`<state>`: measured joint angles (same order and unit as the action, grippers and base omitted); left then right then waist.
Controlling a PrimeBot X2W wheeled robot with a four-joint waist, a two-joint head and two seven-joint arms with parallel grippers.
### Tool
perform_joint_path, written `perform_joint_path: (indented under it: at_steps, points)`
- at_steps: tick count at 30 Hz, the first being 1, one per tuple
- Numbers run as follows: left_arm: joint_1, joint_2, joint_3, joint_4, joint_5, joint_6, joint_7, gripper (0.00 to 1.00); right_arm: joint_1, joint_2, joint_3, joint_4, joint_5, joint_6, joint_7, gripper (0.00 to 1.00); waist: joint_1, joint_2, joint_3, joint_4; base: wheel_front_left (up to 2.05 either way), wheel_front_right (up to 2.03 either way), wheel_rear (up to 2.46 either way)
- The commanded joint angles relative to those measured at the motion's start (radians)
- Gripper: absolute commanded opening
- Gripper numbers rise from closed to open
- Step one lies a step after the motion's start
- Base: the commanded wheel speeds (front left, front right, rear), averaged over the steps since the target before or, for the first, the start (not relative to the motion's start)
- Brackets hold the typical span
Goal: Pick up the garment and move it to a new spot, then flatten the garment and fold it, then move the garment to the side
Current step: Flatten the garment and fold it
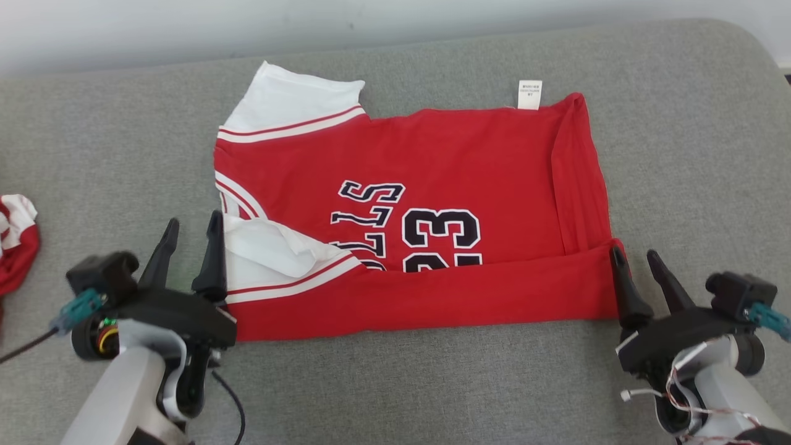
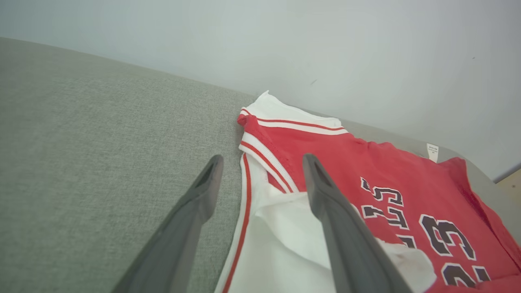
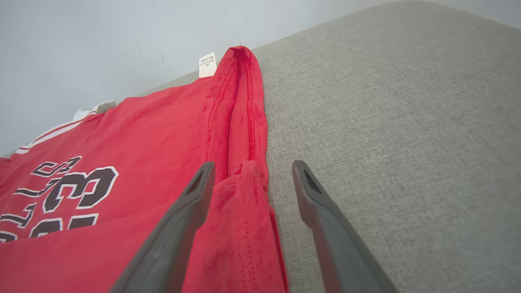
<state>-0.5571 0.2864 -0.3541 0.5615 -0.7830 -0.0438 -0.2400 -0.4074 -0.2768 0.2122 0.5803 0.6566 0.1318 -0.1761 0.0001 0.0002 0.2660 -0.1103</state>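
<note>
The left gripper [image 1: 194, 217] sits low at the near left of the grey cushion [image 1: 395, 383], its two dark fingers spread wide and holding nothing (a crumpled red-and-white cloth [image 1: 15, 241] lies well apart at the far left edge). In the left wrist view the gripper [image 2: 262, 158] straddles the left border of the garment [image 2: 346, 162]: one finger is over bare cushion, the other over the white panel by the striped trim. The first does not touch the fabric; whether the second does cannot be told.

The garment [image 1: 432, 161] lies flat in the middle of the cushion, between the two grippers. It is a red jersey with white shoulder panels, red-and-white striped edging and a black "23" outlined in white beside letters ending in "LLS". Its near edge is folded up over itself in a long red band that covers the lower part of the numerals, and its right edge is turned in as a narrow strip. A small white label [image 1: 529, 94] sticks out at the far edge. The long axis runs left to right, with the shoulders to the left and the hem to the right.

The right gripper [image 1: 633, 251] is at the garment's near right corner, fingers parted and empty. In the right wrist view the gripper [image 3: 253, 164] has one finger over the red fold and the other over the cushion.
</note>
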Motion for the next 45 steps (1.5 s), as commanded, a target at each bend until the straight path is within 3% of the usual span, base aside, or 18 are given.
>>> perform_joint_path:
  at_steps: [1, 7, 14, 25, 26, 27, 28, 29, 38, 45]
  points:
    - [0.027, -0.002, 0.008, 0.004, 0.006, -0.001, -0.009, 1.0, 0.021, -0.009, 0.003, 0.006, 0.01, -0.002, -0.01, 1.0, -0.0001, -0.0002, -0.014, 0.008, 0.0, 0.0, 0.0]
    - [0.136, -0.003, 0.053, -0.047, 0.0, 0.014, -0.023, 1.0, 0.084, -0.025, 0.015, -0.002, 0.023, -0.002, -0.03, 1.0, -0.0001, -0.0002, -0.04, 0.024, 0.0, 0.0, 0.0]
    - [0.263, 0.012, 0.025, -0.097, 0.017, 0.033, 0.001, 1.0, 0.136, -0.028, 0.008, -0.014, 0.017, -0.002, -0.029, 1.0, -0.0001, -0.0002, -0.05, 0.033, 0.0, 0.0, 0.0]
    - [0.251, 0.008, -0.02, -0.063, 0.014, 0.031, 0.078, 1.0, 0.1, -0.015, 0.014, 0.021, -0.051, -0.002, 0.012, 1.0, -0.0001, -0.0002, -0.038, 0.031, 0.0, 0.0, 0.0]
    - [0.246, 0.007, -0.027, -0.058, 0.017, 0.028, 0.089, 1.0, 0.095, -0.01, 0.018, 0.028, -0.056, -0.002, 0.017, 0.8, -0.0001, -0.0002, -0.036, 0.031, 0.0, 0.0, 0.0]
    - [0.243, 0.006, -0.032, -0.052, 0.018, 0.028, 0.098, 0.46, 0.091, -0.006, 0.018, 0.034, -0.06, -0.002, 0.017, 0.33, -0.0001, -0.0002, -0.034, 0.032, 0.0, 0.0, 0.0]
    - [0.239, 0.004, -0.035, -0.048, 0.018, 0.029, 0.102, 0.13, 0.086, -0.005, 0.019, 0.041, -0.064, -0.002, 0.016, 0.01, -0.0001, -0.0002, -0.033, 0.033, 0.0, 0.0, 0.0]
    - [0.234, 0.004, -0.039, -0.043, 0.024, 0.03, 0.106, 0.0, 0.083, -0.004, 0.021, 0.047, -0.065, -0.002, 0.015, 0.0, -0.0001, -0.0002, -0.034, 0.034, 0.0, 0.0, 0.0]
    - [0.268, 0.004, -0.052, -0.032, 0.029, 0.033, 0.073, 0.0, 0.109, -0.006, 0.042, 0.067, -0.049, -0.002, -0.009, 0.0, -0.0001, -0.0002, -0.112, 0.049, 0.0, 0.0, 0.0]
    - [0.388, 0.0, -0.047, -0.119, 0.008, 0.073, 0.055, 0.0, 0.217, -0.03, 0.015, 0.003, -0.043, -0.002, -0.009, 0.0, -0.0001, -0.0002, -0.182, 0.072, 0.0, 0.0, 0.0]
